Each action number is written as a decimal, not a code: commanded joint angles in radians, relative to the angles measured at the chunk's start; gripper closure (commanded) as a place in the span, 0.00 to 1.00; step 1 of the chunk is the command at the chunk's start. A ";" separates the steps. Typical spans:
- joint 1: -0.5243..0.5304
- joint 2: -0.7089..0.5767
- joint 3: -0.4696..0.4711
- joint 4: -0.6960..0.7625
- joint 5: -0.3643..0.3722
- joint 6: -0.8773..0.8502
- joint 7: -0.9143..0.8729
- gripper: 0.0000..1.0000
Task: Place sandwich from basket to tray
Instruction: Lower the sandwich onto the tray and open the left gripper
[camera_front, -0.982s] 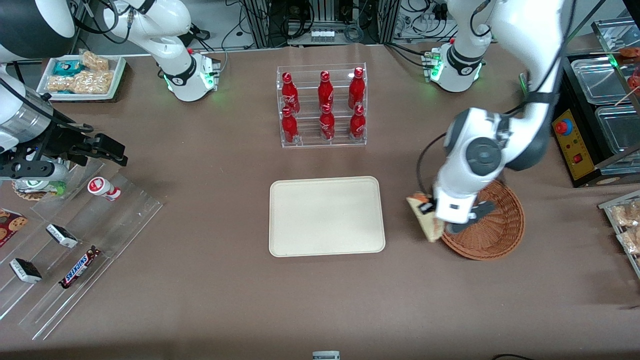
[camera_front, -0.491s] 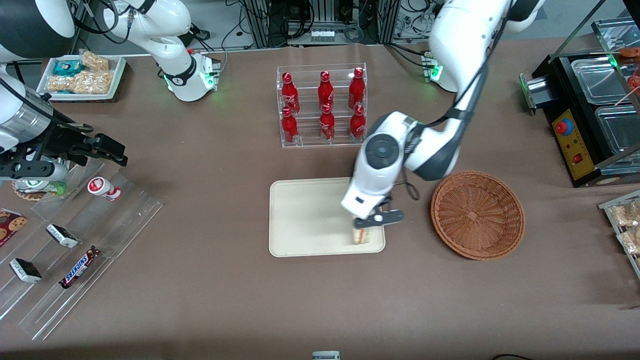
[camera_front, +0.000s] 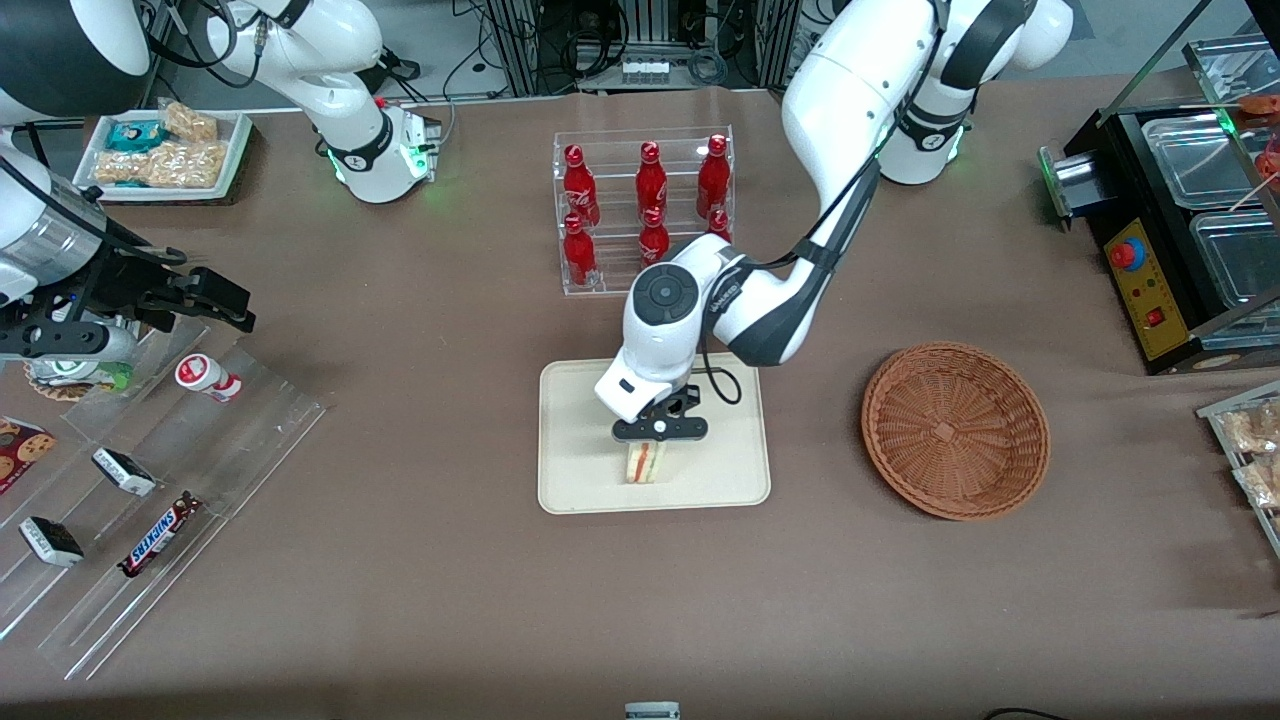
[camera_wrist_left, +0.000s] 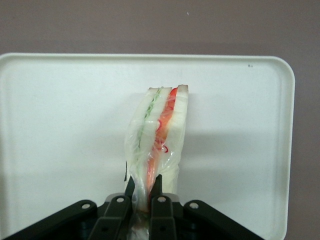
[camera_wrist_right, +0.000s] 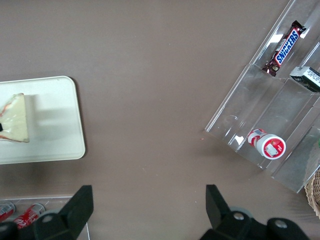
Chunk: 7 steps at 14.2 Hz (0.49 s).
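Gripper (camera_front: 652, 437) clamps sandwich (camera_front: 646, 462) over tray (camera_front: 585, 478), bottle rack (camera_front: 644, 210) near.

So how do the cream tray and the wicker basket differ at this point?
The flat cream rectangular plastic tray is smooth with a low rim; the round reddish-brown woven wicker basket is a shallow bowl. The tray has the clear-wrapped triangular sandwich over it, held edge-up in the left gripper, jaws shut on it; the basket holds nothing. The basket lies toward the working arm's end. Both rest on the brown table.
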 joint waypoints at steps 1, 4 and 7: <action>-0.028 0.014 0.022 0.032 0.015 -0.010 -0.101 0.97; -0.029 0.007 0.024 0.029 0.027 -0.034 -0.152 0.95; -0.029 0.007 0.022 0.024 0.050 -0.076 -0.151 0.93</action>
